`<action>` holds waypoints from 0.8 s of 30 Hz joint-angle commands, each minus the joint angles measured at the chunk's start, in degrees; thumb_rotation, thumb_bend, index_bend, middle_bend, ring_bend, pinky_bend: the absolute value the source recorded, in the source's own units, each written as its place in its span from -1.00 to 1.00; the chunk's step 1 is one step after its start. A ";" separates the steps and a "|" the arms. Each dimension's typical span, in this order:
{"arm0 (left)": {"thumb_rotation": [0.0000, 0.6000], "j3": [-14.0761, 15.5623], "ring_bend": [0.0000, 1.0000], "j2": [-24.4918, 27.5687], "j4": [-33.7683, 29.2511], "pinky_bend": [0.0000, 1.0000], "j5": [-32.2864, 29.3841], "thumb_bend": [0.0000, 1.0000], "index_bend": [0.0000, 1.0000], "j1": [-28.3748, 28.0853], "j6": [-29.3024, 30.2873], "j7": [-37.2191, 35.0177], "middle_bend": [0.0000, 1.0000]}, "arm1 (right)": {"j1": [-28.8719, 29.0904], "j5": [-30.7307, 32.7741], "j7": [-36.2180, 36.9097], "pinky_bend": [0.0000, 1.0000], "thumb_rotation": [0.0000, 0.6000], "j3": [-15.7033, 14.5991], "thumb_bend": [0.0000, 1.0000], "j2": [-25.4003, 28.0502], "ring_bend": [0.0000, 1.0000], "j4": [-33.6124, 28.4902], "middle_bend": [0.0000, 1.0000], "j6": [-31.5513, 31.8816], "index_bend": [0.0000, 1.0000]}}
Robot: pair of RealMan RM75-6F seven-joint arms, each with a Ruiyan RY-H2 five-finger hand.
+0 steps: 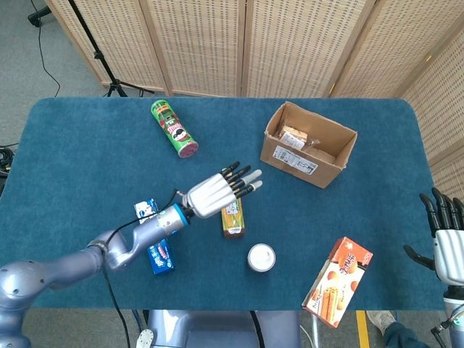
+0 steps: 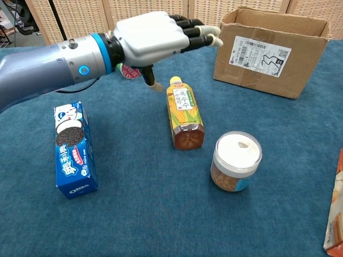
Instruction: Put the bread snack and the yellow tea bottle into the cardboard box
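The yellow tea bottle (image 1: 233, 216) (image 2: 184, 114) lies on its side on the blue table, cap pointing away from me, just left of a white-lidded jar. My left hand (image 1: 215, 193) (image 2: 155, 39) hovers above it with fingers stretched out toward the cardboard box, holding nothing. The cardboard box (image 1: 308, 145) (image 2: 270, 51) stands open at the back right, with a packaged bread snack (image 1: 293, 137) inside it. My right hand (image 1: 445, 236) hangs open off the table's right edge, seen only in the head view.
A white-lidded jar (image 1: 261, 257) (image 2: 236, 161) stands right of the bottle. A blue cookie box (image 1: 156, 246) (image 2: 74, 149) lies at the left. A green chip can (image 1: 175, 129) lies at the back. An orange biscuit box (image 1: 337, 281) rests at the front right.
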 commanded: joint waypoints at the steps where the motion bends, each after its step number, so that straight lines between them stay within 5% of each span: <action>1: 1.00 -1.54 -1.00 8.23 -10.89 -0.72 -6.01 -1.00 -1.00 6.84 5.10 -0.29 -1.00 | -0.04 -0.66 -0.14 -1.00 1.00 -0.17 -1.00 0.15 -1.00 -0.15 -1.00 0.17 -1.00; 9: 1.00 -0.24 -1.00 21.12 -21.51 -0.80 -9.75 -1.00 -1.00 17.72 14.96 -6.43 -1.00 | 1.77 -4.71 1.29 -1.00 1.00 -0.73 -1.00 1.78 -1.00 0.19 -1.00 -1.17 -1.00; 15: 1.00 3.37 -1.00 31.21 -30.72 -0.95 -16.41 -1.00 -1.00 29.44 20.86 -11.81 -1.00 | 7.87 -13.82 1.02 -1.00 1.00 -0.58 -1.00 4.44 -1.00 2.65 -1.00 -3.80 -1.00; 24: 1.00 7.82 -1.00 34.59 -37.38 -1.00 -20.86 -1.00 -1.00 42.43 29.95 -12.43 -1.00 | 22.18 -28.80 0.38 -1.00 1.00 -1.06 -1.00 6.01 -1.00 9.16 -1.00 -12.42 -1.00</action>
